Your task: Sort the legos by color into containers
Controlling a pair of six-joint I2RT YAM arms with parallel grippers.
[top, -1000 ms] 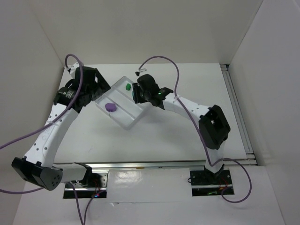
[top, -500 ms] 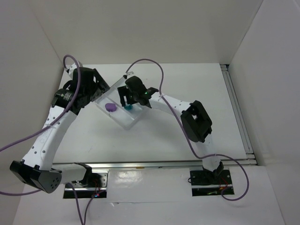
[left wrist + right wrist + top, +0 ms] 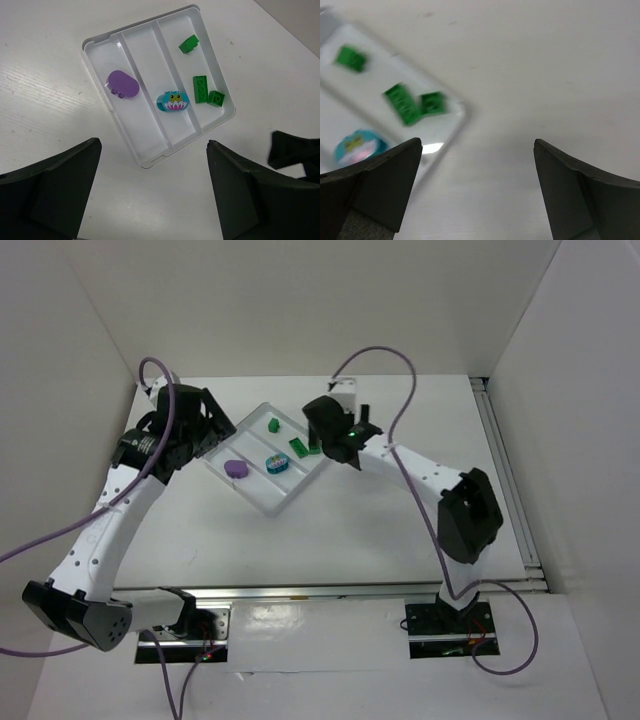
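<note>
White, black-jointed left arm [image 3: 108, 512] and right arm [image 3: 420, 472] are trailing purple cables [image 3: 380, 350], ending in dark left claw [image 3: 152, 200] and right claw [image 3: 476, 192].

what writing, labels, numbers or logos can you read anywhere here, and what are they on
No readable words or numbers in any view.
cyan brick: a printed picture only, two eyes above a pink and white shape, no letters.
white tray, green bricks, purple piece: no markings visible.
left arm, right arm: any label is too small to read.
</note>
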